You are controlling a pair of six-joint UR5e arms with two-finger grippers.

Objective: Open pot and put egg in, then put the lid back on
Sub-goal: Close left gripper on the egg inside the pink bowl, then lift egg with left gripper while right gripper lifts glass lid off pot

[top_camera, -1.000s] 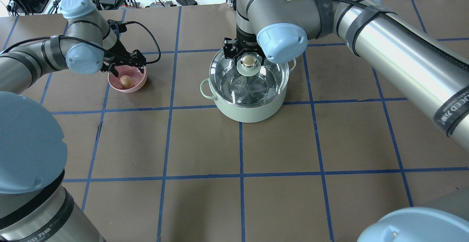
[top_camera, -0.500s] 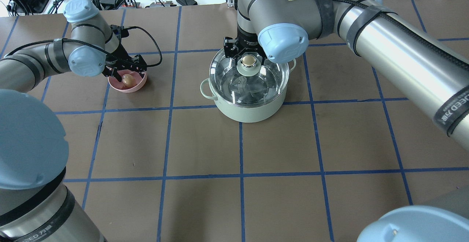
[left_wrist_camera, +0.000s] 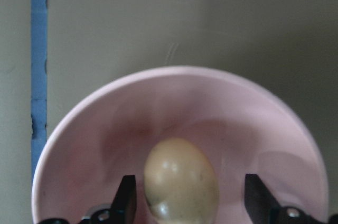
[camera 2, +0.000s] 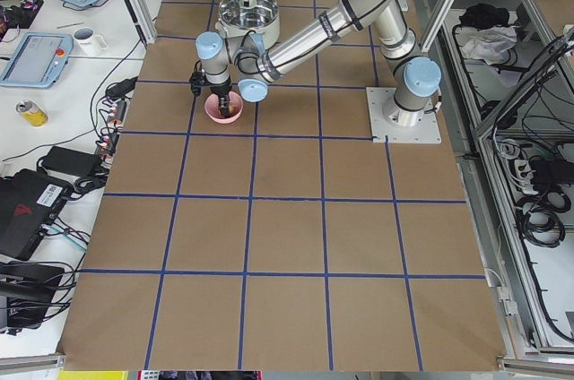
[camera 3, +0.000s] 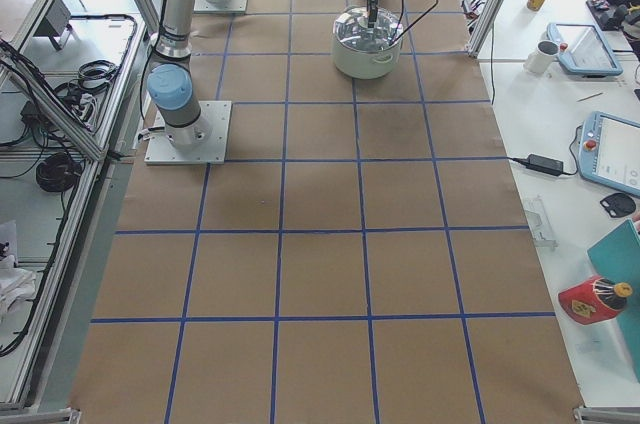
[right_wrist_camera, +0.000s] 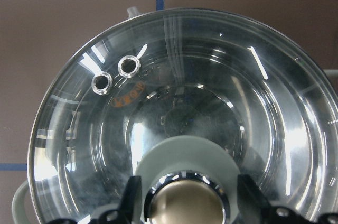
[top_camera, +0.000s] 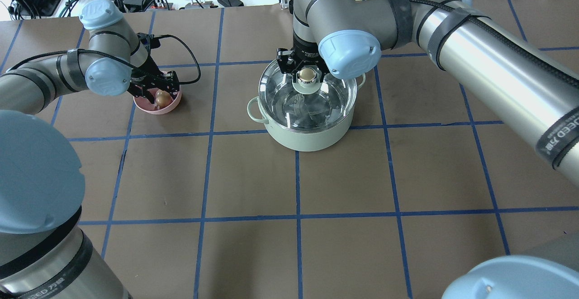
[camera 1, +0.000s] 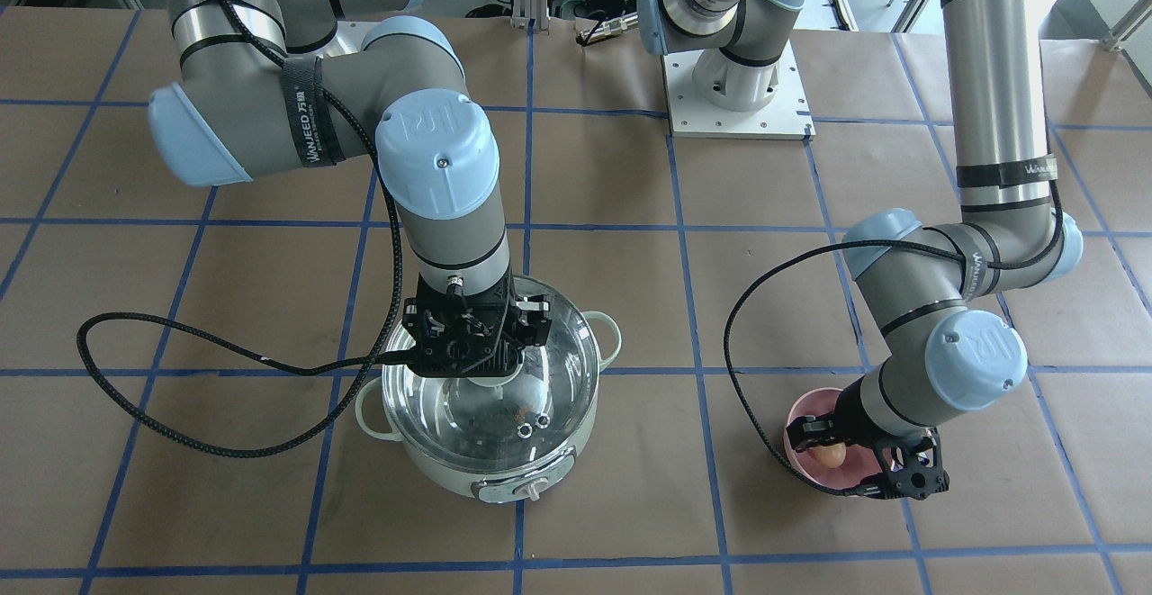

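Your egg (left_wrist_camera: 181, 184) lies in the bottom of the pink bowl (left_wrist_camera: 253, 113), which stands near the long edge of the tabletop on your side, well away from either end. The left gripper (left_wrist_camera: 191, 197) is down inside the bowl with its jaws spread. One of its fingers (left_wrist_camera: 128, 200) stands on each side of the egg, with a clear gap on both sides, so nothing is pinched.

Along that same edge, toward the robot's right end of the table, stands the pot (top_camera: 307, 136) with the lid (top_camera: 280, 95) seated on it. The right gripper (top_camera: 306, 70) is over the lid's knob (top_camera: 307, 76), jaws parted and straddling it. In the right wrist view the fingers (right_wrist_camera: 133, 197) flank the knob's tan top closely, but you cannot tell whether they touch it.
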